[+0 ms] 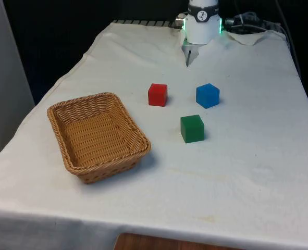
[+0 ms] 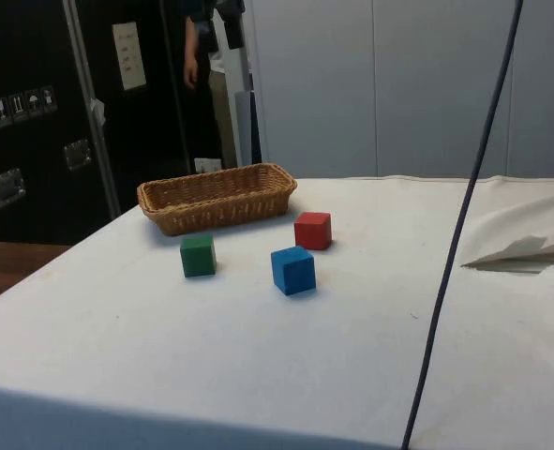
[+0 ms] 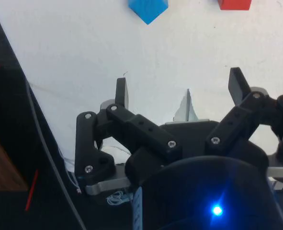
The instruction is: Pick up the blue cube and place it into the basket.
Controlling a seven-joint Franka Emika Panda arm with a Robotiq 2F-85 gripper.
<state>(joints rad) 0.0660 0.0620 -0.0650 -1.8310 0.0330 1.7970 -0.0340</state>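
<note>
So the claw [image 3: 179,88] hangs spread and empty at the tabletop's [image 1: 247,172] far end. The blue cube [image 1: 207,96] sits nearer, right of the red cube [image 1: 157,95]. Best to come down squarely over its flat sides, clear of the green cube [image 1: 192,128], before carrying it left to the basket [image 1: 70,156].

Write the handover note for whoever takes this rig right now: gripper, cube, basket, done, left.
Gripper: black two-finger gripper, open and empty, held above the white cloth at the table's far end, well short of the cubes.
Blue cube: flat on the cloth, untouched, on the front view's right of the red cube and just beyond the green cube.
Woven wicker basket: on the front view's left, upright, nothing in it.
Done: nothing yet.
Left: reach the blue cube, grasp, lift, carry it over the basket, release.
</note>
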